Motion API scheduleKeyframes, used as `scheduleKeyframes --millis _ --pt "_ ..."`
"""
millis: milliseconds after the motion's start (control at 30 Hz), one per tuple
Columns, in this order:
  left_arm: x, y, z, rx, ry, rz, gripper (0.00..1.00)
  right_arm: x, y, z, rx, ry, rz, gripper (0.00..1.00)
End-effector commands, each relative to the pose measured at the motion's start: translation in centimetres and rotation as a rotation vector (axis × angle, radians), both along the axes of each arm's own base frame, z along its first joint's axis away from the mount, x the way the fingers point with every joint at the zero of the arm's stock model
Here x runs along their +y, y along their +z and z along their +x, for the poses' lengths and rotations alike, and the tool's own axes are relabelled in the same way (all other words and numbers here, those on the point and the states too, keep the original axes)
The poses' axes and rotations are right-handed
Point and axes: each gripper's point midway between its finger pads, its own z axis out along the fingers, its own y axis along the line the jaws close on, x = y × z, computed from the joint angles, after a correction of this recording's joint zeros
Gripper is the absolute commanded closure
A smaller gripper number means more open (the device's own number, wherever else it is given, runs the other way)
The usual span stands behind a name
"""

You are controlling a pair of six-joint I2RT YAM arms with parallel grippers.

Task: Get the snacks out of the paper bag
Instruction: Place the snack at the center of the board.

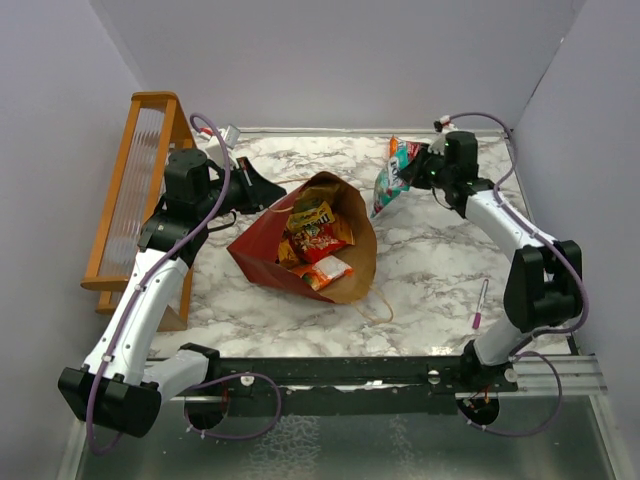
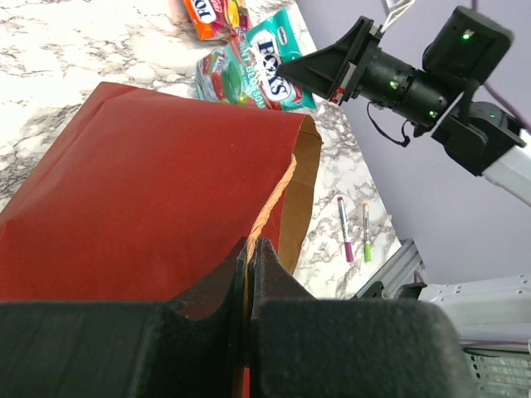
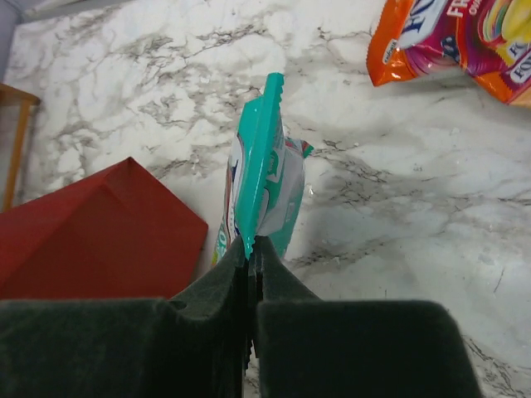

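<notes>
So, your left jaws are clamped on the handle (image 2: 272,199) of the paper bag (image 1: 255,250), and the right jaws pinch a teal packet (image 3: 264,166) near the bag's mouth. Set it down well clear; more snacks (image 1: 318,238) sit inside.

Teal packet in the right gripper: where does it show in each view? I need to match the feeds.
Top external: teal packet right of centre, at the right gripper, just right of the paper bag.
Left wrist: the packet at top centre, beyond the bag's red side.
Right wrist: the packet at centre, edge-on, pinched in that gripper.
Shared landmark: the paper bag's dark red outside, also at lower left in the right wrist view.
</notes>
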Motion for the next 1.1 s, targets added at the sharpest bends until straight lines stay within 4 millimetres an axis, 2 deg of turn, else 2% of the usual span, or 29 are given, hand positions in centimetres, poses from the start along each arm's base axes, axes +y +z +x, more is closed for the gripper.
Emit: scheduleKeyframes --millis 0,167,300,433,567,700,833,867,933,1067 --pt "0.0 1.5 -0.2 -0.039 -0.003 -0.021 1.0 0.2 0.7 -0.4 0.024 0.213 0.348 0.99" --pt "-0.1 1.4 -0.3 -0.036 -0.009 -0.028 1.0 -4.3 -6.0 1.2 0.182 0.121 0.359 0.99" --pt "-0.1 1.4 -0.3 -0.035 -0.007 -0.028 1.0 -6.6 -10.9 1.8 0.272 0.064 0.338 0.99" --pt "-0.1 1.6 -0.4 -0.036 -0.012 -0.028 1.0 -9.8 -14.2 1.7 0.328 -0.034 0.297 0.99" --pt "0.0 1.6 -0.4 -0.04 -0.009 -0.021 1.0 -12.3 -15.6 2.1 0.336 -0.097 0.23 0.99" --pt "-0.2 1.5 -0.3 -0.034 -0.014 -0.021 1.0 -13.9 -16.3 2.9 0.331 -0.111 0.225 0.97" --pt "-0.2 1.6 -0.3 -0.037 -0.019 -0.016 1.0 -14.1 -16.3 3.6 0.317 -0.076 0.224 0.86" --pt "-0.1 1.6 -0.4 -0.042 -0.02 -0.012 1.0 -14.1 -16.2 3.6 0.319 -0.074 0.221 0.82" --pt "-0.1 1.6 -0.5 -0.062 -0.029 0.002 1.0 -14.5 -15.4 3.5 0.318 -0.077 0.204 0.68" --pt "-0.1 0.7 -1.1 -0.081 -0.055 0.019 1.0 -17.4 -13.6 2.4 0.347 -0.217 0.068 0.39"
